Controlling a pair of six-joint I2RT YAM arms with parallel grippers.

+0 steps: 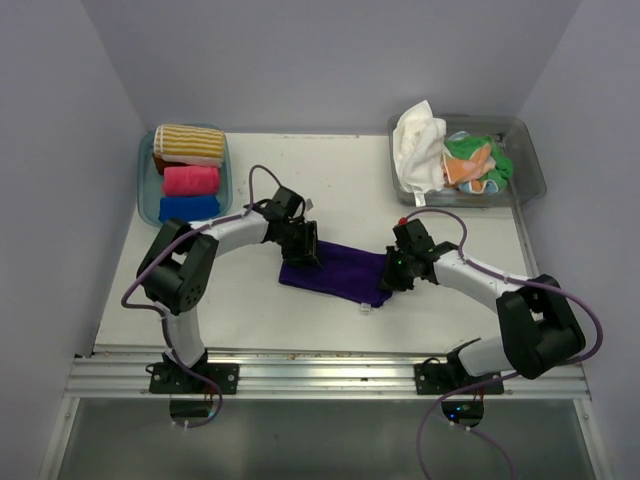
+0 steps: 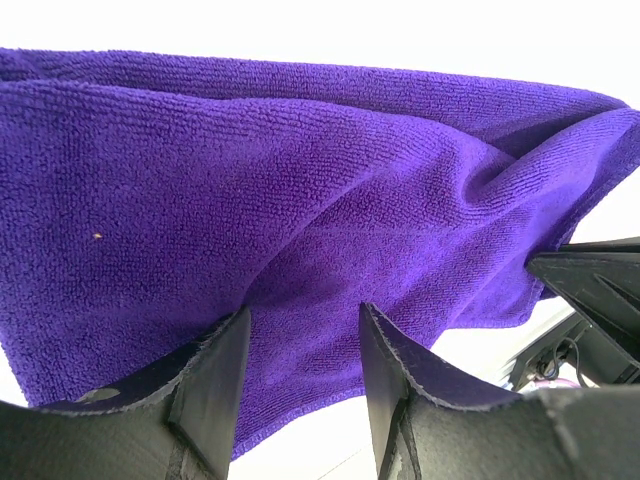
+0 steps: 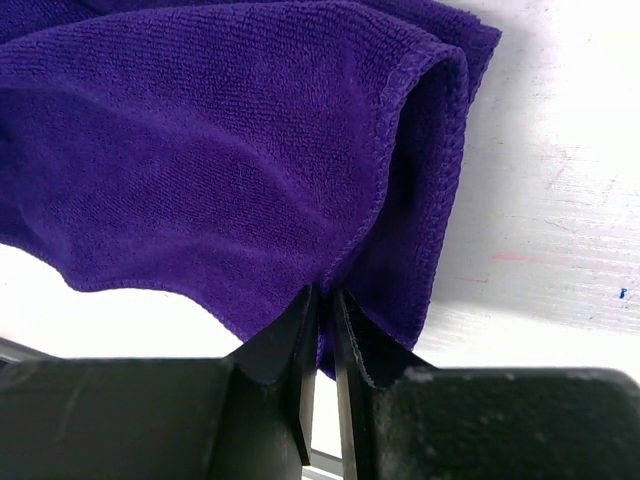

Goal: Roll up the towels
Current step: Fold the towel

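A purple towel (image 1: 335, 270) lies folded and flat in the middle of the table, a small white tag at its near right corner. My left gripper (image 1: 303, 245) is at the towel's far left corner. In the left wrist view its fingers (image 2: 215, 385) stand apart on the purple cloth (image 2: 250, 180), so the left gripper (image 2: 305, 312) is open. My right gripper (image 1: 392, 272) is at the towel's right end. In the right wrist view the right gripper (image 3: 326, 292) is shut on the folded hem of the purple towel (image 3: 200, 150).
A clear tub (image 1: 150, 180) at the back left holds rolled towels: striped (image 1: 190, 143), pink (image 1: 190, 180) and blue (image 1: 188, 207). Another tub (image 1: 530, 165) at the back right holds loose white (image 1: 420, 145), orange and green (image 1: 475, 165) towels. Side walls stand close on both sides.
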